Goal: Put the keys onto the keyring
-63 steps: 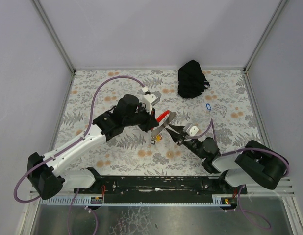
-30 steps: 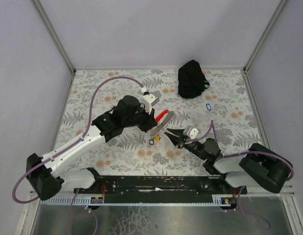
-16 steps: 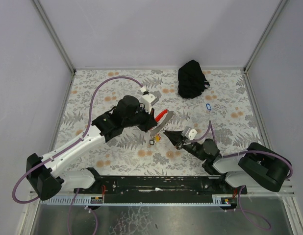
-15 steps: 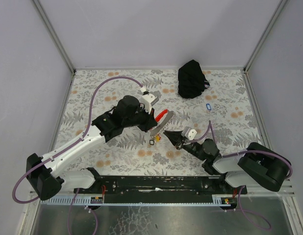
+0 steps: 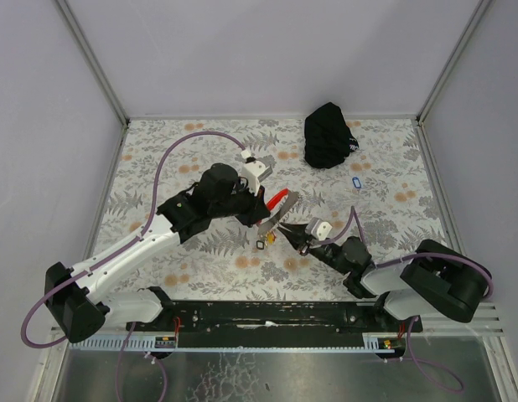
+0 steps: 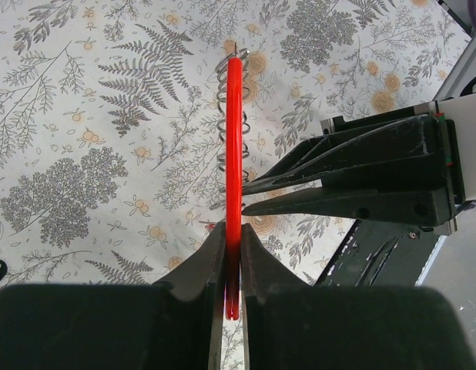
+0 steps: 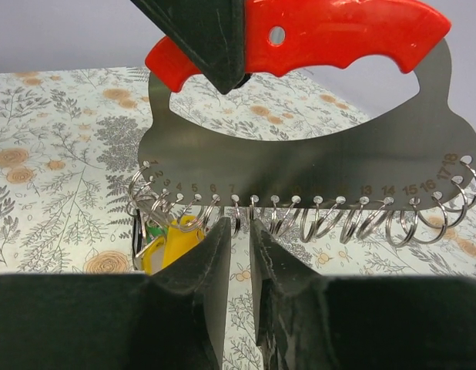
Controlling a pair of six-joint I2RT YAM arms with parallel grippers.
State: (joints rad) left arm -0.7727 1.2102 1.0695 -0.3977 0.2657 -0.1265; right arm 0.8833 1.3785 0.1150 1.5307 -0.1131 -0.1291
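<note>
So, compared with a second ago the right gripper (image 5: 289,231) has nudged left toward the middle of the top view, closing in on the keyring (image 5: 278,200). Its jaws have also narrowed from a clear spread. The left gripper (image 6: 232,231) hasn't budged. Neither has the blue key (image 5: 354,183), which lies flat on the fern-print worktop (image 5: 393,151) right of centre, below the black pouch (image 5: 330,134) and well apart from both grippers.

The keyring is held up off the worktop. It's a red curved grip on a thin steel plate, with engraved numbers along the lower edge and a small split ring hanging from each hole. A yellow tag (image 7: 172,245) dangles at the lower left of the right wrist view. The left gripper is pressed together on the red grip, seen edge-on. The right gripper's fingertips (image 7: 221,231) sit just under the plate's edge with only a slim gap and a ring right at it. Can't tell if that ring is actually pinched.
</note>
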